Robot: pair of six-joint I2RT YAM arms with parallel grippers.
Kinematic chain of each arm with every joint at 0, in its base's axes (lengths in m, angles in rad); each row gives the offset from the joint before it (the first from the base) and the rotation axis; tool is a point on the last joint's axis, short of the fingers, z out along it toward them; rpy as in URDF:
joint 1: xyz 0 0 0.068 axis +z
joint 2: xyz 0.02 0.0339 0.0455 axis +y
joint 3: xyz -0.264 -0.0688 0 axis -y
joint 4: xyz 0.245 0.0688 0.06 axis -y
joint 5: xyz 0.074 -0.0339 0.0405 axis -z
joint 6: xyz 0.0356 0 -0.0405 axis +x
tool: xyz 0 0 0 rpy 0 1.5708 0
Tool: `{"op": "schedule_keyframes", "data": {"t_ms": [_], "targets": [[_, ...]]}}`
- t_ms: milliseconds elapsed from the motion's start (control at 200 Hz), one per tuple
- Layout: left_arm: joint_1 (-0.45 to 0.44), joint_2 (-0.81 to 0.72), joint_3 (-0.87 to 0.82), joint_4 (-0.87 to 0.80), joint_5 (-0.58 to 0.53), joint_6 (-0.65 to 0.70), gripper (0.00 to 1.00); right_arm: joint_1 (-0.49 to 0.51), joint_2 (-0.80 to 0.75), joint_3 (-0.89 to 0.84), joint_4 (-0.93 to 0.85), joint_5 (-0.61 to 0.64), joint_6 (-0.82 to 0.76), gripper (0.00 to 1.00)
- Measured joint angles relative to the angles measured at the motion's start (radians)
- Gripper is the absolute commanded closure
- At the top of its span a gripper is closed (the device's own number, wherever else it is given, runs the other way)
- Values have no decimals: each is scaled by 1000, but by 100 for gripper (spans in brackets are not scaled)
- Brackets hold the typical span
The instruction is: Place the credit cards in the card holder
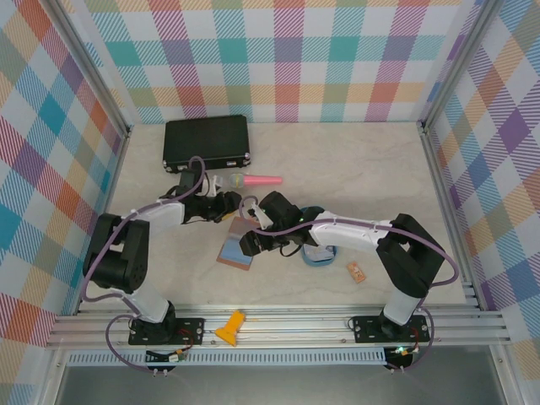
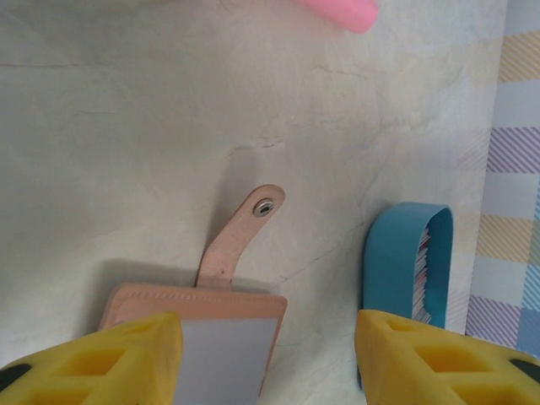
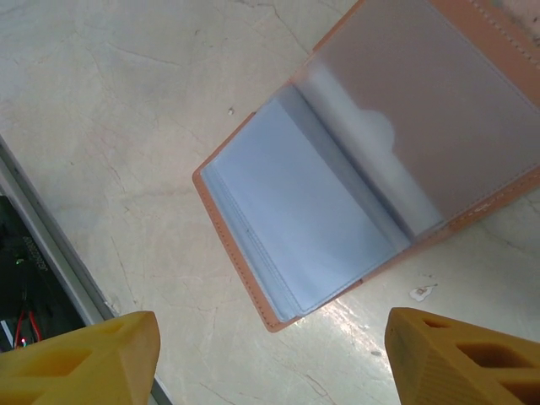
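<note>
- Two claws stand with jaws apart and nothing between them: the left claw hangs over the card holder's strap end, the right claw above its open pages
- card holder lies spread open on the tabletop near the middle, just left of the blue tray; no card shows in its clear sleeves
- It looks light and soft, likely to slide or flop shut, so pin one cover near its edge, clear of the snap strap
- credit cards stand on edge inside the tray; thin, stiff and slick, best pinched across the flat faces at the exposed edge
</note>
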Motion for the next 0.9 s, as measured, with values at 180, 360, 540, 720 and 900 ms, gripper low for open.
{"op": "schedule_keyframes", "data": {"t_ms": [180,360,540,720,900], "targets": [[-31,57,26,12,5,0,44,-27,-26,-16,0,26,45,26],[-37,130,63,38,35,1,44,-65,-103,-75,-5,60,94,25],[-42,165,68,34,28,3,45,-108,-167,-124,-17,79,124,24],[-42,111,11,37,-39,-13,47,-122,-187,-126,-38,89,124,25],[-42,-48,-163,41,-114,-105,49,-122,-187,-126,-54,82,124,25]]}}
